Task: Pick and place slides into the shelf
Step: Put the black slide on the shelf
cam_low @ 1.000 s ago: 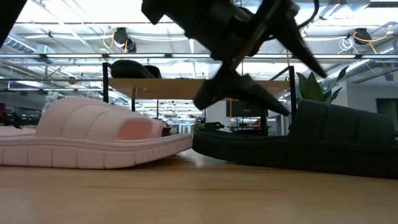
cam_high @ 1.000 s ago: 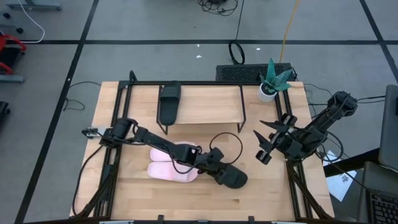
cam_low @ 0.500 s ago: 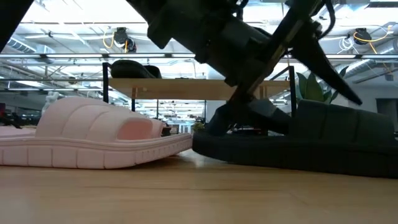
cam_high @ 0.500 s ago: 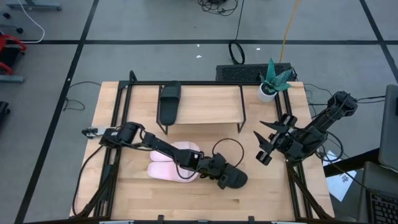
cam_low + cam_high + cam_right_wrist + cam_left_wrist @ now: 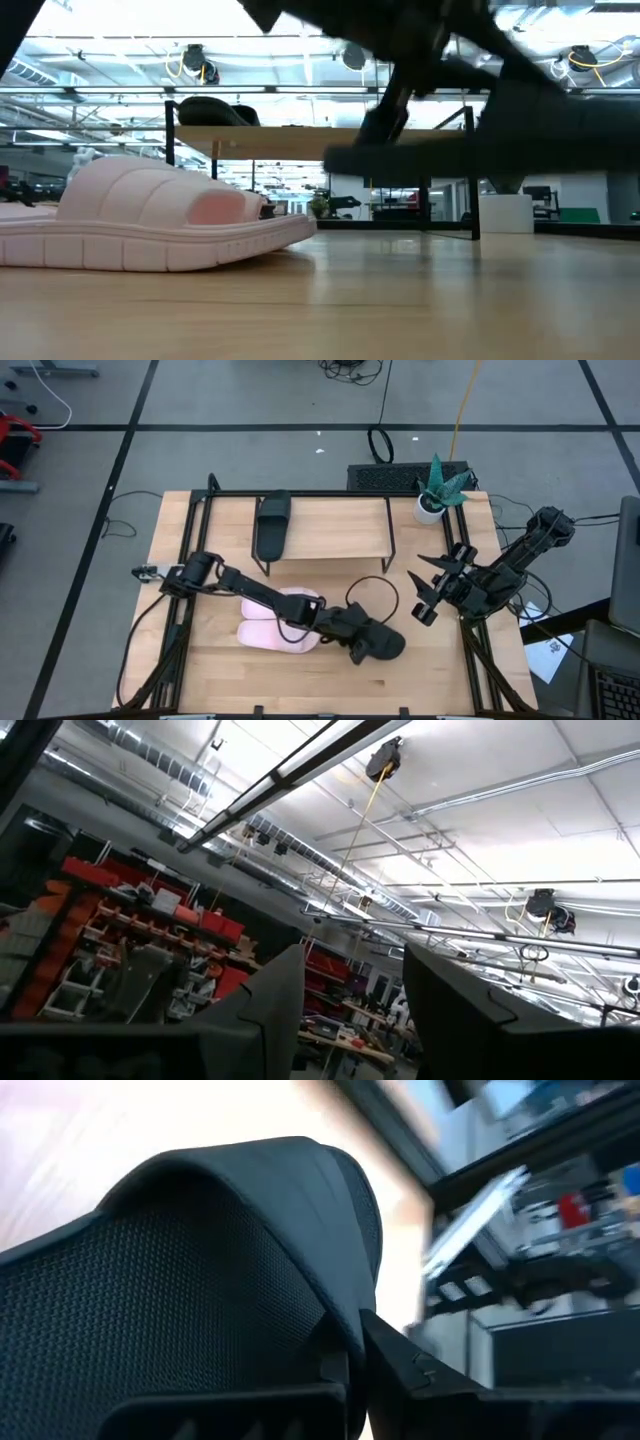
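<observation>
- Since a second ago, your left gripper (image 5: 372, 646) has gone from spread wide over the black slide (image 5: 378, 643) to clamped on it, and in the low view that slide (image 5: 500, 150) has come up off the boards where it lay flat before.
- Look at the left wrist view: the slide's strap (image 5: 180, 1290) is a matte, finely woven-looking mesh arched in a smooth hump, with a dark finger (image 5: 405, 1365) pressed against its edge.
- Beside it, the pink slides (image 5: 280, 622) lie together on the table (image 5: 440, 670); the low view shows one (image 5: 150, 225) with a ribbed, padded strap and a grooved sole edge, a detail you cannot get from above.
- The high view shows you the second black slide (image 5: 272, 525), lying on the left end of the shelf (image 5: 340, 525), whose pale wooden board rests on thin black metal legs.
- From table height, you see the shelf (image 5: 300, 140) only edge-on, as a thin plank behind the pink slide.
- Your right gripper (image 5: 432, 584) hangs above the table's right side, well apart from the slides, its jaws partly spread and holding nothing.
- Its wrist camera points at a ceiling with pipes and lamps, not at the table.
- A potted plant (image 5: 440, 488) with spiky green leaves stands at the table's far right corner.
</observation>
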You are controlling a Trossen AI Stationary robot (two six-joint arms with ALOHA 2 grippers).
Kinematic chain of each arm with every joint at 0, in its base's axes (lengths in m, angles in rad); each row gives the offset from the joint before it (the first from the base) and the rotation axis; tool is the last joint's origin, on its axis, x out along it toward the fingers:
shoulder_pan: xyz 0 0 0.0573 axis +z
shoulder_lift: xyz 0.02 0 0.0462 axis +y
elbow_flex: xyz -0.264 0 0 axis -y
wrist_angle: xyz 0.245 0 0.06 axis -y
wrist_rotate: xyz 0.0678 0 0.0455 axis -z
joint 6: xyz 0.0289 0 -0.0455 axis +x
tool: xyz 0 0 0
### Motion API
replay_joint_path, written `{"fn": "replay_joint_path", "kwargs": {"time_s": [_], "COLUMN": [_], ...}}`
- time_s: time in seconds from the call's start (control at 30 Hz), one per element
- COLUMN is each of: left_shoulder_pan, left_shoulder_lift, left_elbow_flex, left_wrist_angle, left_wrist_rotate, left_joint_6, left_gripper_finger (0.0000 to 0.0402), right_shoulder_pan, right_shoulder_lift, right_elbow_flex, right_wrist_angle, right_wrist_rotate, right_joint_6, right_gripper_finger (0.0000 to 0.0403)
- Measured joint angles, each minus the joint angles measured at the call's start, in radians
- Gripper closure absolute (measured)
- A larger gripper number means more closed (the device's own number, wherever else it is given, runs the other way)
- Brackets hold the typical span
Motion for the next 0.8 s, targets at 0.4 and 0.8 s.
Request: {"fn": "replay_joint_path", "kwargs": {"time_s": [0.4, 0.8], "left_shoulder_pan": [-0.047, -0.114], "left_shoulder_lift": [-0.306, -0.470], "left_elbow_flex": [-0.001, -0.001], "left_wrist_angle": [-0.270, -0.137], "left_wrist_rotate": [-0.328, -0.885], "left_joint_6": [-0.028, -0.009], "left_gripper_finger": [0.0400, 0.0401], "right_shoulder_pan": [0.002, 0.002], "right_shoulder_lift": [-0.008, -0.021], "right_elbow_flex": [0.000, 0.036], "right_wrist_angle": [0.017, -0.011], "right_wrist_rotate": [-0.213, -0.211], "right_joint_6": [-0.117, -0.121], "right_gripper_finger": [0.0241, 0.0241]}}
